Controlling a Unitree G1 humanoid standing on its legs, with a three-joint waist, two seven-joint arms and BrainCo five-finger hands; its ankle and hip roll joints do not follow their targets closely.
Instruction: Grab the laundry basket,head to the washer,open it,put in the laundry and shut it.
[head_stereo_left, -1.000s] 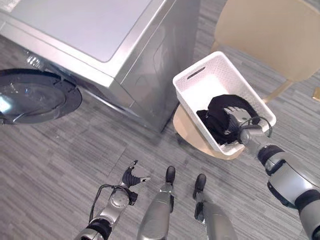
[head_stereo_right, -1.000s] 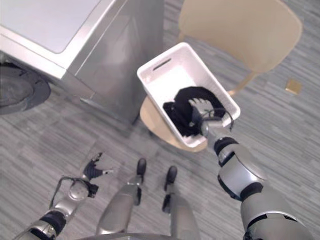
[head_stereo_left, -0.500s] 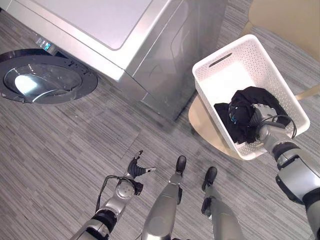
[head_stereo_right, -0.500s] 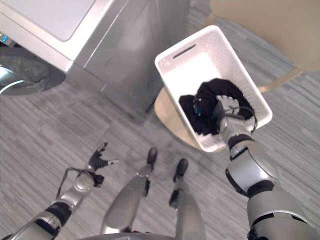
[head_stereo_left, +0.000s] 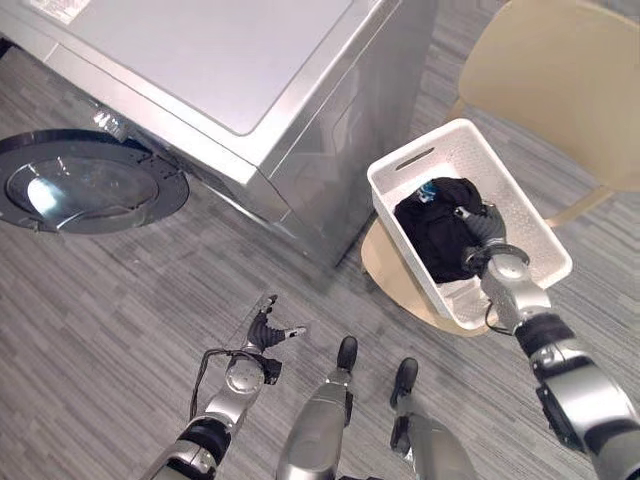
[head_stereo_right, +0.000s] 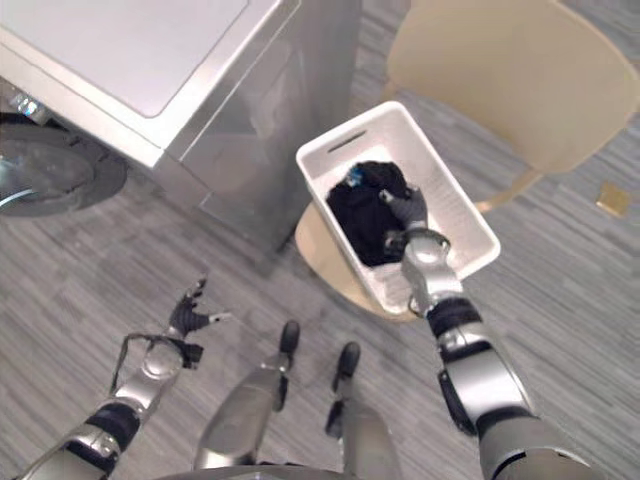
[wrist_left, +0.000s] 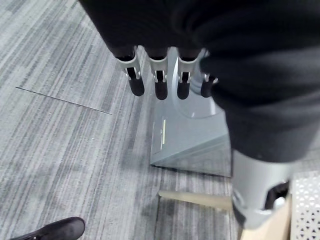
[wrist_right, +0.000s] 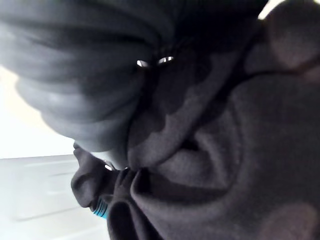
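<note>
Black laundry (head_stereo_left: 440, 235) lies bunched in the white basket (head_stereo_left: 530, 228) on a chair (head_stereo_left: 390, 275) right of the washer (head_stereo_left: 250, 90), whose door (head_stereo_left: 90, 190) hangs open. Right hand (head_stereo_right: 408, 212) rests on the cloth, fingers seemingly curled into it; left hand (head_stereo_left: 265, 335) hangs relaxed, far off.

right hand (head_stereo_left: 487, 232) fingers: buried in dark laundry (head_stereo_left: 440, 235) | washer (head_stereo_left: 230, 80): top cut off
</note>
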